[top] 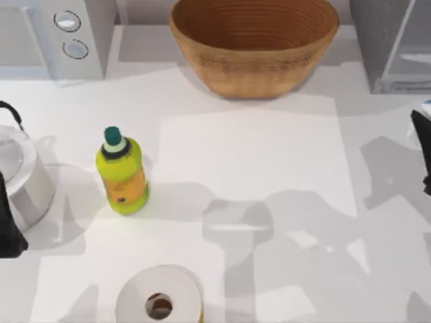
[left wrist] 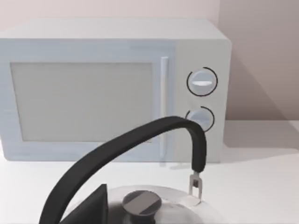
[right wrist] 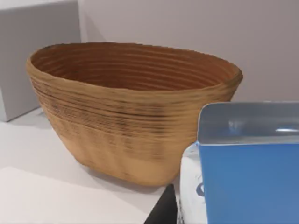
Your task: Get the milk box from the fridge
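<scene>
The milk box (right wrist: 247, 179), white with a bright blue top, sits very close in the right wrist view, with a dark finger (right wrist: 163, 211) against its side. My right gripper (top: 423, 138) is at the table's right edge, shut on the milk box (top: 427, 105), of which a sliver of blue shows there. The fridge (top: 394, 40), speckled dark grey with a pale front, stands at the back right, just behind the gripper. My left arm (top: 8, 232) is parked at the left edge beside the kettle.
A woven basket (top: 252, 47) stands at the back centre, left of the fridge. A white microwave (top: 54, 37) with two dials is at the back left, a steel kettle (top: 17, 171) before it. A yellow-green bottle (top: 121, 171) and a paper roll (top: 159, 296) stand nearer the front.
</scene>
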### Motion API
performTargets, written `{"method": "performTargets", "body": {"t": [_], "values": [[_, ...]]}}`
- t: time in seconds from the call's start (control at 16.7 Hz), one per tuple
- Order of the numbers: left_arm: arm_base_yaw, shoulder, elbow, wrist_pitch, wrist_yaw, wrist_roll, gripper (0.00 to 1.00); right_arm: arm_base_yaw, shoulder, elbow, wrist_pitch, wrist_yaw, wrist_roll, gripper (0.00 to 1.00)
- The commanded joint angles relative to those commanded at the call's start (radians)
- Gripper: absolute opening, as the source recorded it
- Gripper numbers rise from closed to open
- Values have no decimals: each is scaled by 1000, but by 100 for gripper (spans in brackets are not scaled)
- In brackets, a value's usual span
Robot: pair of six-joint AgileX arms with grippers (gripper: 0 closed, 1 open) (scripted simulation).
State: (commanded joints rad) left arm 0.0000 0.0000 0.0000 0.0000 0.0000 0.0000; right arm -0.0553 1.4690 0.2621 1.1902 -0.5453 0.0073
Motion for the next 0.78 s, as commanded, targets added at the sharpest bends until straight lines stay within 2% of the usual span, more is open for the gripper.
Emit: {"method": "performTargets", "body": {"t": [0.42,0.78], "values": [[0,0,0,0,0,0,100,-17,518,99,430,-196,13,0],[0,0,0,0,0,0,100,-25,721,146,612,-274,17,0]]}}
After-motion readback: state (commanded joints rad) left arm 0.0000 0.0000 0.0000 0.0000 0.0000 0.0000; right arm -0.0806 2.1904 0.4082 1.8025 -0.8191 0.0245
